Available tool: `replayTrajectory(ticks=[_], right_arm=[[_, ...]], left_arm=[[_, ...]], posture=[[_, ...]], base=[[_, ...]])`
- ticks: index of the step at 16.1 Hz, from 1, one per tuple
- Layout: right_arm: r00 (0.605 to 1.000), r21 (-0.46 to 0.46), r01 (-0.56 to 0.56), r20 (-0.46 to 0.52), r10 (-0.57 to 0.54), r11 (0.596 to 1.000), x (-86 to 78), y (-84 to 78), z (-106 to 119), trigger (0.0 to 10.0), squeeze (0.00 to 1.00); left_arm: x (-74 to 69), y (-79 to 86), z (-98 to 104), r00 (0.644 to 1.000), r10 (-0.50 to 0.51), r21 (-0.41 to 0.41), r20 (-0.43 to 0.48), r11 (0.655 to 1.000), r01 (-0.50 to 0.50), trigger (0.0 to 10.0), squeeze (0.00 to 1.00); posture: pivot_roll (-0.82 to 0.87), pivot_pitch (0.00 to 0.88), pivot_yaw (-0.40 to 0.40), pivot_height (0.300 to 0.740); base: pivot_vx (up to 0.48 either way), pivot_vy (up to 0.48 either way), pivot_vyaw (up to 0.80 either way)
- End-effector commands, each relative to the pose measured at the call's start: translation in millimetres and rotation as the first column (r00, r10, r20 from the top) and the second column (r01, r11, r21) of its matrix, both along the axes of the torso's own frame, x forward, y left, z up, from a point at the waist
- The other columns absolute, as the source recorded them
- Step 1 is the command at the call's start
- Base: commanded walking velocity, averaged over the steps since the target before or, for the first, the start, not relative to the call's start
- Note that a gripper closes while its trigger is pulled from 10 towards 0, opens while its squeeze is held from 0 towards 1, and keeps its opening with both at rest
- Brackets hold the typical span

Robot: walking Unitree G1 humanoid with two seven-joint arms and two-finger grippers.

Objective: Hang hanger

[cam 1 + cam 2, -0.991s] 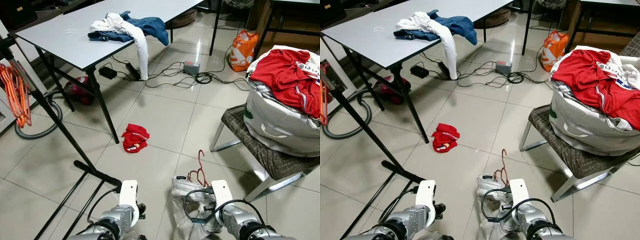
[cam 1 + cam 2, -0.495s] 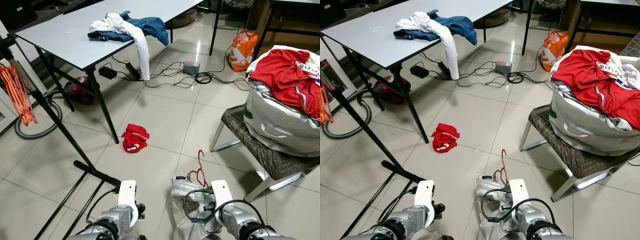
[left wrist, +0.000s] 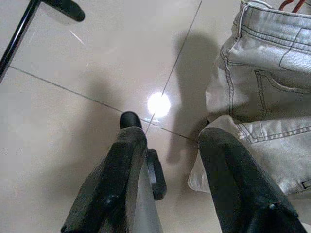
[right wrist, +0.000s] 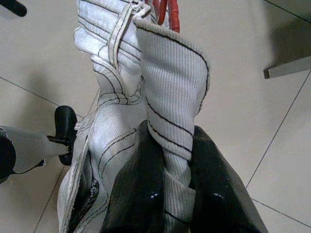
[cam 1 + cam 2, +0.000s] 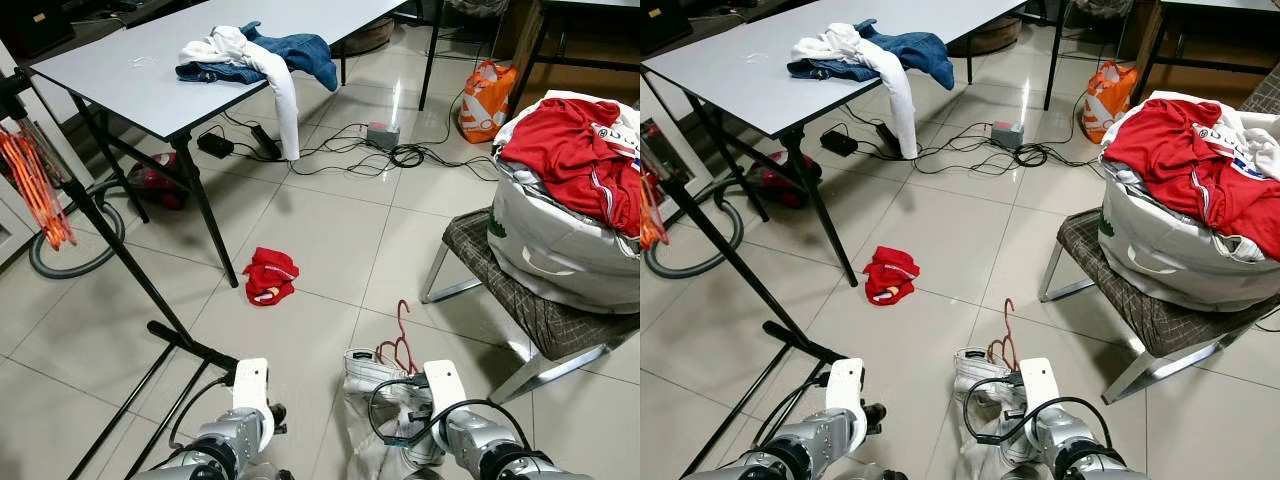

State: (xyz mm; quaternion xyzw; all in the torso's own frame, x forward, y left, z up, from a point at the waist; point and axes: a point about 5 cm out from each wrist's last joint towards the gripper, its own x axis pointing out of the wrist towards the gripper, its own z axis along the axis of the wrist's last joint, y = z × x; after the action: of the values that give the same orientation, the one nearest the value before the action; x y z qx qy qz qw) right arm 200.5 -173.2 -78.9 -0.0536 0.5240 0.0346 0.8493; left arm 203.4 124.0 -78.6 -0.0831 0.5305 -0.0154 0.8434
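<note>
A red hanger (image 5: 402, 335) pokes out of pale grey jeans (image 5: 372, 395) that hang just above the floor tiles in front of me. My right gripper (image 4: 172, 160) is shut on a folded part of the jeans (image 4: 165, 87), with the red hanger (image 4: 165, 9) beyond its fingers. My left gripper (image 3: 172, 141) is open over the tiles beside the jeans (image 3: 262, 87), with nothing between its fingers. A black clothes rack (image 5: 110, 240) stands at my left, with orange hangers (image 5: 35, 180) hanging from it.
The rack's foot (image 5: 195, 350) lies on the floor near my left arm. A grey table (image 5: 120, 80) holds clothes (image 5: 260, 55). A red cloth (image 5: 270, 275) lies on the tiles. At my right a chair (image 5: 520, 310) carries a full laundry bag (image 5: 560, 220). Cables (image 5: 370, 150) lie beyond.
The orange hangers on the rack have swayed a little. My left arm has shifted slightly. The right gripper keeps its hold on the jeans.
</note>
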Motion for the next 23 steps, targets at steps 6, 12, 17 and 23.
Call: replayTrajectory(ticks=[6, 12, 17, 23], right_arm=[[1.000, -0.007, -0.005, 0.003, 0.005, 1.000, 2.4, -3.0, 1.6, 0.0, 0.00], [0.999, -0.017, -0.034, -0.004, 0.034, 0.999, 0.2, -2.7, 0.4, 0.0, 0.00], [1.000, -0.017, -0.029, -0.009, 0.028, 0.999, -2.4, -2.9, -0.9, 0.0, 0.00], [0.999, -0.024, -0.035, -0.004, 0.035, 0.999, -1.2, -4.2, -0.2, 0.0, 0.00]], left_arm=[[2.2, 2.7, 1.2, 0.999, -0.040, 0.028, -0.001, 0.999, 0.040, 10.0, 0.00], [3.7, 2.7, 1.9, 0.998, -0.066, 0.041, 0.006, 0.997, 0.066, 10.0, 0.00], [4.5, 3.0, 2.4, 0.997, -0.079, 0.045, 0.008, 0.996, 0.078, 10.0, 0.00], [4.9, 1.1, 2.7, 0.997, -0.075, 0.032, 0.002, 0.997, 0.075, 10.0, 0.00]], posture=[[-0.14, 0.000, 0.069, 0.740], [-0.15, 0.000, 0.067, 0.740], [-0.15, 0.000, 0.070, 0.740], [-0.15, 0.000, 0.066, 0.740]], base=[[0.000, 0.000, 0.00], [0.000, 0.000, 0.00], [0.000, 0.000, 0.00], [0.000, 0.000, 0.00]])
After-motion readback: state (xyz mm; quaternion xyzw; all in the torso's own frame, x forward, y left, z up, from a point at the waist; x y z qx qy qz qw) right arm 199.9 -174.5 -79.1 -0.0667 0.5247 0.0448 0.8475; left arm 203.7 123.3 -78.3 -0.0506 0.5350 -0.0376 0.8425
